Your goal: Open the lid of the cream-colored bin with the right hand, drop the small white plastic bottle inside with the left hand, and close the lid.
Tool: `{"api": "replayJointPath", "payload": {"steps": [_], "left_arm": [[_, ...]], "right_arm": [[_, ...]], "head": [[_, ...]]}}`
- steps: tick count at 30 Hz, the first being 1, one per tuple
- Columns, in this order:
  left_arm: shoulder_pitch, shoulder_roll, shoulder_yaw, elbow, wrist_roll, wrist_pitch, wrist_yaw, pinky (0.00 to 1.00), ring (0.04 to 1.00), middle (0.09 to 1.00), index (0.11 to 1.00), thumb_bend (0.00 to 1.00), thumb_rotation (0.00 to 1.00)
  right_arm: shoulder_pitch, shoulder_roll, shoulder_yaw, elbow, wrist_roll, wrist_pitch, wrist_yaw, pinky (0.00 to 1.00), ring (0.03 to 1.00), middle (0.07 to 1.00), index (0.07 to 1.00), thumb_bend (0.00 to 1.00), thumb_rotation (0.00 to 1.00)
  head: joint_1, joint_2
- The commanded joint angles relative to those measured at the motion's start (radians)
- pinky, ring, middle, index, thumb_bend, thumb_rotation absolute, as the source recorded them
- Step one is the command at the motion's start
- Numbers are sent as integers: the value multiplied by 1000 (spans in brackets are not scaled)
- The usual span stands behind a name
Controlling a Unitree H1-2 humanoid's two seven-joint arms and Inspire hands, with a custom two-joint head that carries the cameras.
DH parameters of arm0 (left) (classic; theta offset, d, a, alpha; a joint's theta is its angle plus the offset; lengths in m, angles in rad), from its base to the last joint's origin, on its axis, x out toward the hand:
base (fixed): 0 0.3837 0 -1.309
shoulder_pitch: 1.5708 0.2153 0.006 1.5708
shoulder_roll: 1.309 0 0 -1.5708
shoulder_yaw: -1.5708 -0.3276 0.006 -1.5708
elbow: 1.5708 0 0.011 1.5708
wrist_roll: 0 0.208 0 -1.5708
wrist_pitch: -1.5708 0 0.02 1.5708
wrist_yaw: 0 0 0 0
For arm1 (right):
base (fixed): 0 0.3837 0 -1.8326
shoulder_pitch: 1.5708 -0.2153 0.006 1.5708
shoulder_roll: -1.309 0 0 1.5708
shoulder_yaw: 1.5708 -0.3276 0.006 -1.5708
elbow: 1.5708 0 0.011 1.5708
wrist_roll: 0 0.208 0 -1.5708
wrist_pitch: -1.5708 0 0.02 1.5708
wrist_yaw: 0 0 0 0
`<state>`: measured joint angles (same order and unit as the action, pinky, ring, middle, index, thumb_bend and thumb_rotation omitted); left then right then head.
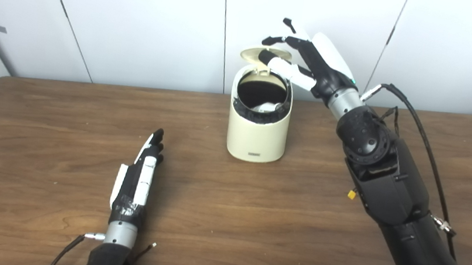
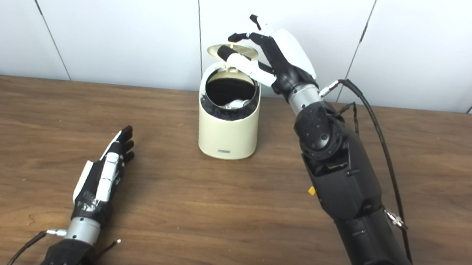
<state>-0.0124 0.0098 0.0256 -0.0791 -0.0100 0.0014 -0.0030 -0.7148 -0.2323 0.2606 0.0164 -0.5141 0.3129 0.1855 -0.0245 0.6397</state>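
Note:
The cream-colored bin (image 1: 256, 137) stands on the brown table, a little behind its middle. Its round lid (image 1: 265, 55) is tipped up and back at the rear rim, so the dark inside shows. A small white bottle (image 1: 266, 106) lies inside the bin, partly hidden by the black rim. My right hand (image 1: 309, 63) is raised behind and right of the bin, fingers spread, fingertips at the lid; whether they touch it I cannot tell. My left hand (image 1: 142, 173) lies low over the table at the front left, fingers straight and together, holding nothing.
The wooden table (image 1: 227, 219) stretches wide on all sides of the bin. A white panelled wall (image 1: 142, 21) rises just behind the table's far edge. A black cable (image 1: 420, 134) loops along my right forearm.

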Motion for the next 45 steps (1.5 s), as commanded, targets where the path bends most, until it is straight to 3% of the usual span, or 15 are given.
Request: {"api": "replayJointPath", "payload": {"steps": [1,16,26,35,45], "left_arm": [[-18,-1,-4,-13,-5,3,-5,1000,1000,1000,989,648,1000],[-16,-4,-12,-20,3,6,3,1000,1000,1000,1000,663,1000],[-18,0,-9,-11,4,-3,5,1000,1000,1000,1000,667,1000],[-20,-4,-10,-1,21,-23,17,987,985,1000,1000,648,981],[-15,-11,-13,-19,50,-10,33,999,988,1000,1000,672,950]], "right_arm": [[-32,-14,-13,-38,-11,-1,-3,989,1000,1000,685,657,1000],[20,-45,-7,-92,-33,-15,29,973,1000,1000,650,626,1000],[62,-44,21,-131,-50,-21,48,1000,1000,1000,659,675,1000],[109,-39,45,-159,-63,-16,70,1000,1000,1000,672,637,1000],[142,-46,29,-189,-65,-22,87,1000,1000,1000,659,578,1000]], "head": [[0,0],[9,5],[9,7],[16,10],[23,14]]}}
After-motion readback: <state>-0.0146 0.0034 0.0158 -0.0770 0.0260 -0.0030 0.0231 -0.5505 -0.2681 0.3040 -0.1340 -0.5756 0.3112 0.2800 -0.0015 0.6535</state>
